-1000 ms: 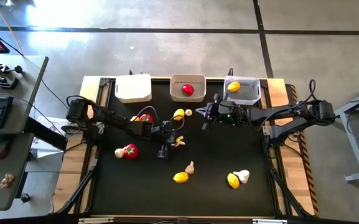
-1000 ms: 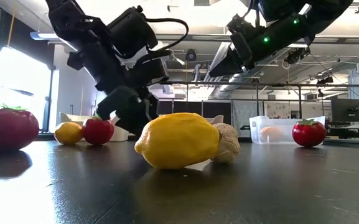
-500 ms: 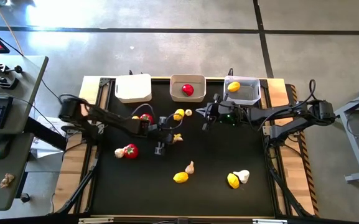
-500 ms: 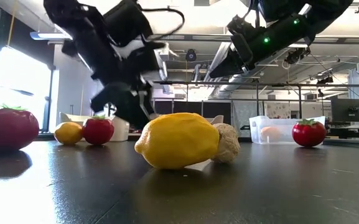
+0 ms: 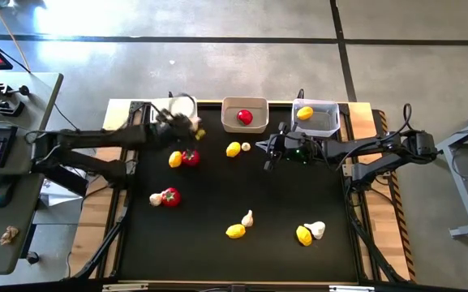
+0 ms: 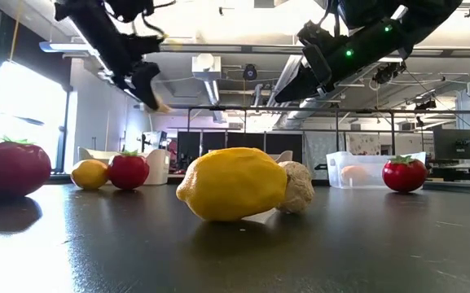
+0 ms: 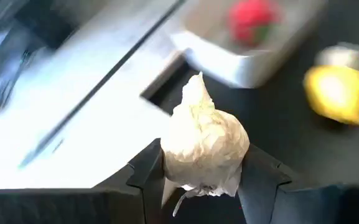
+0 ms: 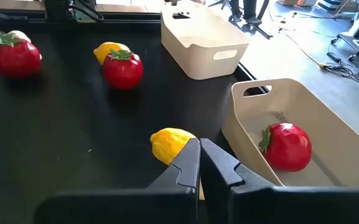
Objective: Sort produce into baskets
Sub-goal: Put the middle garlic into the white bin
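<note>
Left wrist view: the left hand grips 1 white garlic bulb by its belly, above the white basket. It looks light, stiff, slippery. The right hand hovers closed.

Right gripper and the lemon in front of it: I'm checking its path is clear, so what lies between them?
A small garlic bulb: in the right wrist view the shut right gripper points at the lemon with the bulb between.
</note>
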